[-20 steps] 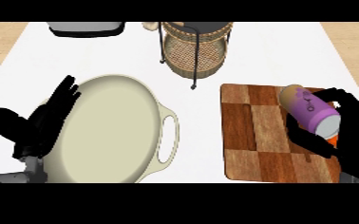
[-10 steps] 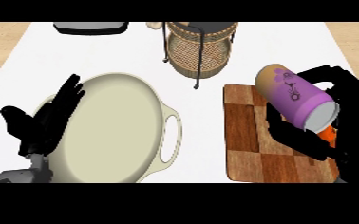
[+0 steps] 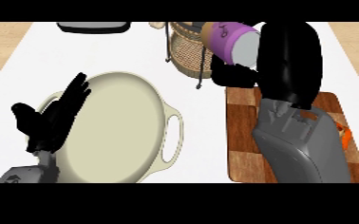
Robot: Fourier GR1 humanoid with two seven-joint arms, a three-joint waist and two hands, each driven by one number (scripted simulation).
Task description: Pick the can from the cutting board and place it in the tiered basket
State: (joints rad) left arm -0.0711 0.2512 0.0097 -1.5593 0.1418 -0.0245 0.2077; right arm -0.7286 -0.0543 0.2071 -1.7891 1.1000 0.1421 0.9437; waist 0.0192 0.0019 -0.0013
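Now carrying the can (image 3: 231,42) up off the cutting board (image 3: 242,123), right robot hand (image 3: 280,59) curling round it, can tilted and hanging just beside the tiered basket (image 3: 188,52) at the far side of the counter (image 3: 126,52). Judging this as the transfer step, with placing not yet done. Doing it well probably means lifting the can clear of the basket's rim and black posts, levelling it over a tier, then lowering before letting go. Resting at the left, over the cream pan's (image 3: 112,128) edge: left robot hand (image 3: 52,118), fingers spread, holding nothing. Counting up: one can, one basket, one board, one pan, one dark tray (image 3: 95,26) at the far edge, something orange (image 3: 345,132) peeking out by the right forearm.
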